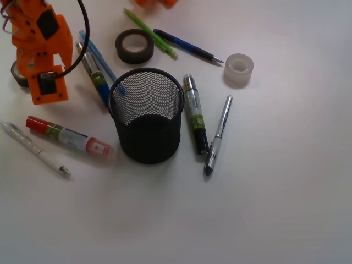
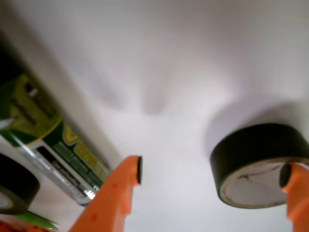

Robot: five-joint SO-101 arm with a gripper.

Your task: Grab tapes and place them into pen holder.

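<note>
Open pincer (image 2: 212, 176) astride dark tape (image 2: 258, 162), bare table (image 2: 169, 72) beyond.

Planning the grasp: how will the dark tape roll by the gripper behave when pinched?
The dark tape roll looks rigid, probably holding shape when pinched. Lying flat, it likely won't roll. Its smooth side may slip. The gripper is open.
</note>
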